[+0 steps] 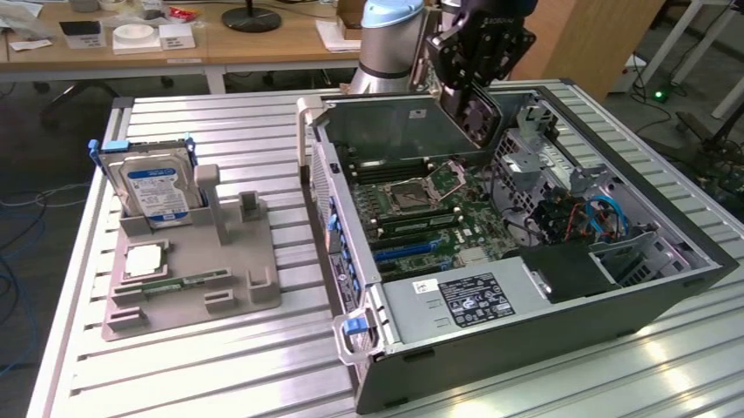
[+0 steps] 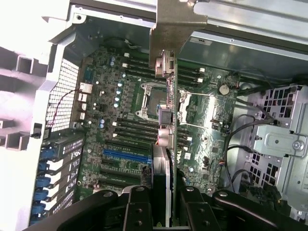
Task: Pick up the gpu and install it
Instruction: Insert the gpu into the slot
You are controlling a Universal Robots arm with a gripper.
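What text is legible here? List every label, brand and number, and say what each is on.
Nothing can be read outright.
On the hard drive: blue label, print too small.
On the power supply: black label, blurred.
Beside it: white sticker, blurred.
On the motherboard: markings too small.

Inspector A: Any readable text on the blue label (image 1: pixel 155 193) of the hard drive (image 1: pixel 142 162)?
Inspector B: Print present, not legible
Inspector A: The black label (image 1: pixel 475 299) and white sticker (image 1: pixel 426 286) on the power supply (image 1: pixel 409 317)?
Inspector B: Symbols and lines, none decipherable
Inspector A: Markings on the gpu (image 2: pixel 166 159)?
Inspector B: None legible; no readable text recorded
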